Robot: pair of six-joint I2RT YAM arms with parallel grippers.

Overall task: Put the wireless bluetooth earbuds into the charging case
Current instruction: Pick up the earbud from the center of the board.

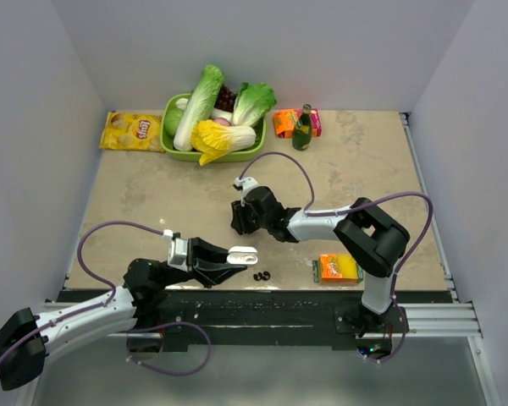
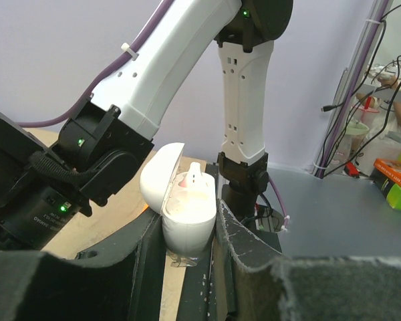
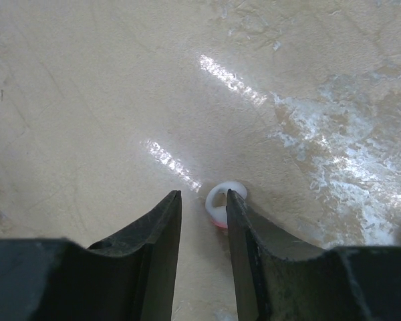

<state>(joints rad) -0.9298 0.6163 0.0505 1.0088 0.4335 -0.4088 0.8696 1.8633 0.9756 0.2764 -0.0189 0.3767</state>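
The left arm (image 1: 85, 313) reaches along the near edge of the counter (image 1: 152, 194), and the left jaws are clenched on the lower half of a white charging case (image 2: 187, 217), one finger on each side. The case's lid (image 2: 162, 175) is flipped open. Inside it sits one white earbud (image 2: 195, 177), its stem poking up from its socket.

The right arm (image 1: 322, 222) stretches towards the middle of the counter with the right jaws pointing down at the surface. In the right wrist view these jaws stand released, with a narrow gap between them. The second white earbud (image 3: 220, 200) lies on the counter at the tip of the finger on the right of that view, touching its inner edge, apart from the other finger. It is not pinched.

The black earbuds (image 1: 262, 276) lie together near the counter's front edge, just beside the held case, between it and an orange box (image 1: 339, 268).

At the far edge stand a green basket (image 1: 173, 144) of vegetables, a yellow chip bag (image 1: 131, 131) and a green bottle (image 1: 302, 128).
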